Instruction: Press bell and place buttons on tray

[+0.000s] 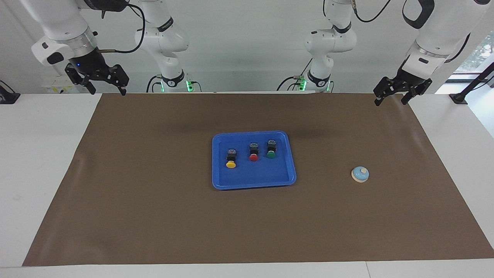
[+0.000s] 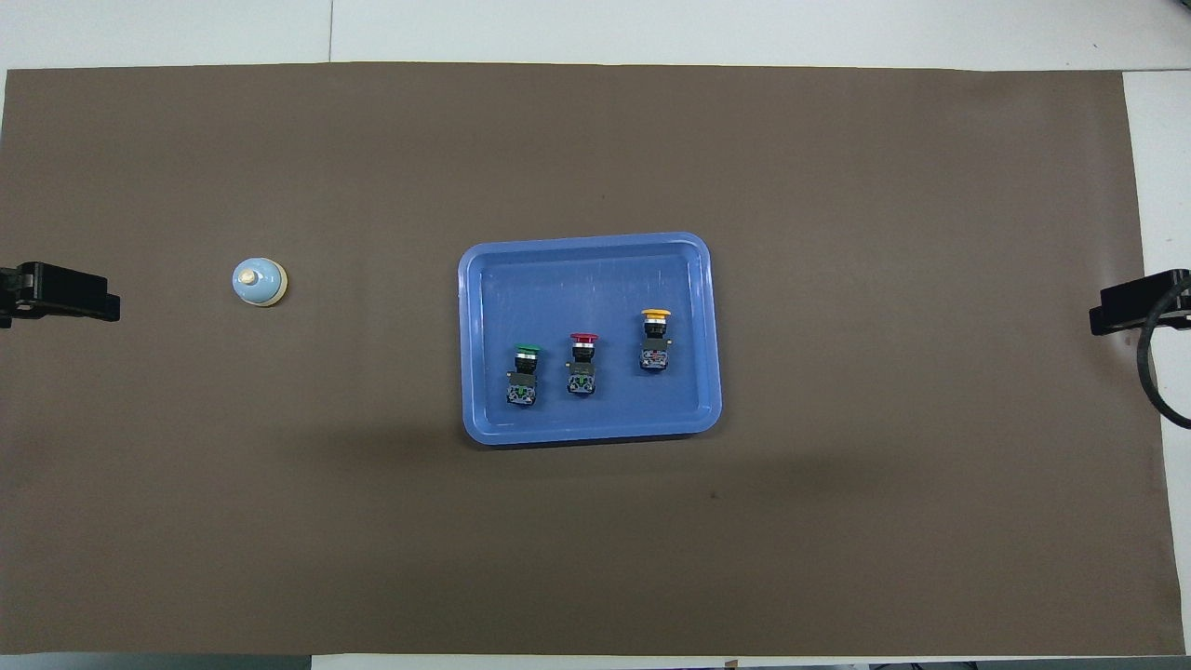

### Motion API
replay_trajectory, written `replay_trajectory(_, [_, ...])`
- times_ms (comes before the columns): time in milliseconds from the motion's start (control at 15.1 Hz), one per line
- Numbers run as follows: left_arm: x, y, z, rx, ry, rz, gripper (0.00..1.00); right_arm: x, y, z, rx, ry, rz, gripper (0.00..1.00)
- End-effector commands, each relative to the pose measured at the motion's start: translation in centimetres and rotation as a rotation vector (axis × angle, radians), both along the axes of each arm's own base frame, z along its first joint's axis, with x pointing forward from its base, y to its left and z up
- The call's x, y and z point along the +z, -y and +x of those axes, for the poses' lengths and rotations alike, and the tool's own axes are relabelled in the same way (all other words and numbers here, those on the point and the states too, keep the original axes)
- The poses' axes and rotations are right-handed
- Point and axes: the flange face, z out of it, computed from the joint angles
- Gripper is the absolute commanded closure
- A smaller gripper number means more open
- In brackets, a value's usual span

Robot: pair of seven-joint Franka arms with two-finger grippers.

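The blue tray [image 1: 254,184] lies in the middle of the brown mat, also in the overhead view [image 2: 588,244]. Three buttons lie in it in a row: yellow [image 1: 230,161], red [image 1: 253,154], green [image 1: 271,151]. The light-blue bell [image 1: 360,174] stands on the mat toward the left arm's end, apart from the tray; it also shows in the overhead view [image 2: 259,281]. My left gripper [image 1: 389,102] hangs open and empty over the mat's edge at its corner by the robots. My right gripper [image 1: 108,92] hangs open and empty over the mat's other corner by the robots.
The brown mat [image 1: 154,216] covers most of the white table [image 1: 38,173]. Only the tray and bell rest on it. The arms' bases stand at the table's edge by the robots.
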Motion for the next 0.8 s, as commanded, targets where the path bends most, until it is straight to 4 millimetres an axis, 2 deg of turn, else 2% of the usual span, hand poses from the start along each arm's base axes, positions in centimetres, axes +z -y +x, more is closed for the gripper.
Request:
replay_trajectory(0, [-0.34,0.44,-0.68,-0.010,-0.033,0.001,0.00,0.06,0.20,-0.71,0.015,0.009,-0.001,0.00])
replay_trajectory(332, [-0.38,0.61,-1.36,-0.014,-0.071,0.001,0.00,0.06,0.20,-0.71,0.015,0.009,-0.001,0.00])
replay_trajectory(730, [-0.21,0.53,-1.24,-0.014,-0.063,0.000,0.00,0.06,0.20,-0.71,0.014,0.009,-0.001,0.00])
